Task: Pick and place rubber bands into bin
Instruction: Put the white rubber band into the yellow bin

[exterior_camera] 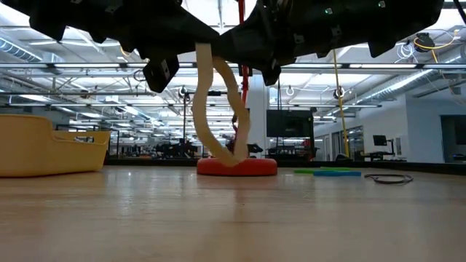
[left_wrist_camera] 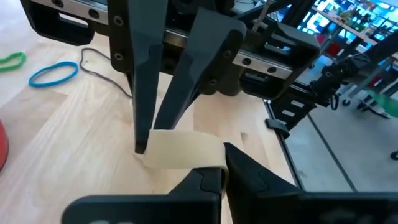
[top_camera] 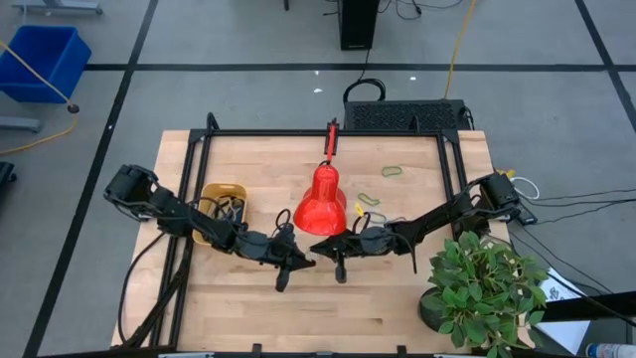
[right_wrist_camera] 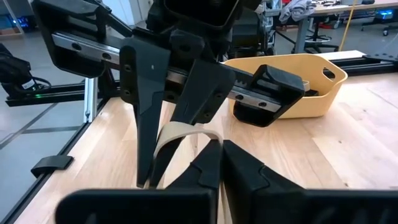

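Note:
A wide tan rubber band (exterior_camera: pixel 218 109) hangs as a loop between my two grippers, which meet over the middle of the table near its front. My left gripper (top_camera: pixel 288 267) and my right gripper (top_camera: pixel 338 261) are both shut on it. The yellow bin (top_camera: pixel 221 211) stands to the left of them, resting on its base, with dark bands inside. Loose bands lie flat on the table to the right of the lamp: a green one (top_camera: pixel 393 170) and smaller ones (top_camera: pixel 370 204). The left wrist view shows a blue band (left_wrist_camera: pixel 53 73) and a green band (left_wrist_camera: pixel 12 60) on the wood. My left gripper (left_wrist_camera: pixel 224 177) pinches one end of the tan band (left_wrist_camera: pixel 208 160) between its two fingers. The fingers (right_wrist_camera: pixel 146 124) point nearly level. The band is lifted and hangs below in a slack loop (exterior_camera: pixel 233 156). My right gripper (right_wrist_camera: pixel 221 165) pinches the tan band's other end (right_wrist_camera: pixel 208 138) between its two fingers. The fingers (left_wrist_camera: pixel 143 93) point nearly level, close beside the left gripper's. The band arches between the two holds.
A red lamp (top_camera: pixel 320 199) stands just behind the grippers. A potted plant (top_camera: pixel 482 288) fills the front right corner. A black frame (top_camera: pixel 323 132) runs along the table's far and side edges. A large blue crate (top_camera: pixel 45 60) sits on the floor at far left.

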Motion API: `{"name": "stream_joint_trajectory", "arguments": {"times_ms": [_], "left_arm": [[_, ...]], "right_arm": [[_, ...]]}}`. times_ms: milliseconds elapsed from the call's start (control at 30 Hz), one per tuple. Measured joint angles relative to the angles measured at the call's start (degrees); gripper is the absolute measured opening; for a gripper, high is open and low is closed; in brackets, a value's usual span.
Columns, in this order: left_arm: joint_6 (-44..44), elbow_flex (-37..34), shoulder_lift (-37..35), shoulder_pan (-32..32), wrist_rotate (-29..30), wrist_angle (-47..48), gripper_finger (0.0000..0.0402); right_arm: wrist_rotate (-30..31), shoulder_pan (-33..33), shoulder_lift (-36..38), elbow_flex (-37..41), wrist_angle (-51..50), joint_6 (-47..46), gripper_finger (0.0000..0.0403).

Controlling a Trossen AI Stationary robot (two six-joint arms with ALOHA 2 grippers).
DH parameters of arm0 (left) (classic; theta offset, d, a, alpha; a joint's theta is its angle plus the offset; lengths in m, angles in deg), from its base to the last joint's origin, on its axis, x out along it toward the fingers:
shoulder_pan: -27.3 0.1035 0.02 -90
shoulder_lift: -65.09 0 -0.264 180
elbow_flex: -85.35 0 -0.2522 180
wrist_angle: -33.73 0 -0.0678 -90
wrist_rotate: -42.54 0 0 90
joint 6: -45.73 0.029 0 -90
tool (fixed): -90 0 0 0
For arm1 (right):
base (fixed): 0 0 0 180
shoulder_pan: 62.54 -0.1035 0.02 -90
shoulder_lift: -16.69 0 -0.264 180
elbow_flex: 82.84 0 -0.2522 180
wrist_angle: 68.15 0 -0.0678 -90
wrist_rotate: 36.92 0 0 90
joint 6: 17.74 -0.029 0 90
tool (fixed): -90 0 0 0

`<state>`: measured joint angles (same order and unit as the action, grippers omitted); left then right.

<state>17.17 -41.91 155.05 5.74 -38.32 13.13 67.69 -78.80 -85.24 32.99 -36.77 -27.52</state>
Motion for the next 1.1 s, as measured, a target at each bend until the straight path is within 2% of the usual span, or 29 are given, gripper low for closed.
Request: {"name": "stream_joint_trajectory", "arguments": {"times_ms": [333, 600, 733, 900, 1100], "left_arm": [[-0.59, 0.0, 0.0, 0.05, -0.12, 0.37, 0.0008], [-2.27, 0.02, -0.06, 1.05, -0.54, 2.53, 0.0008], [-3.59, 0.02, -1.69, 1.72, -0.68, 5.82, 0.0005], [-5.22, 0.07, -7.27, 2.54, -0.86, 13.75, 0.0008], [-7.24, 0.09, -17.84, 3.58, 6.04, 30.66, 0.0009]], "right_arm": [[0.07, -0.04, 0.0, 0.02, 0.03, -0.03, 0.0045], [-2.72, 0.0, 0.68, 0.02, -2.48, -0.04, 0.0139], [-2.8, 0.02, 4.58, 0.04, -11.81, -0.04, 0.0179], [-2.62, 0.75, 12.21, 0.07, -26.9, -0.04, 0.0204], [-2.42, 2.35, 18.15, 0.07, -41.81, -4.41, 0.021]]}}
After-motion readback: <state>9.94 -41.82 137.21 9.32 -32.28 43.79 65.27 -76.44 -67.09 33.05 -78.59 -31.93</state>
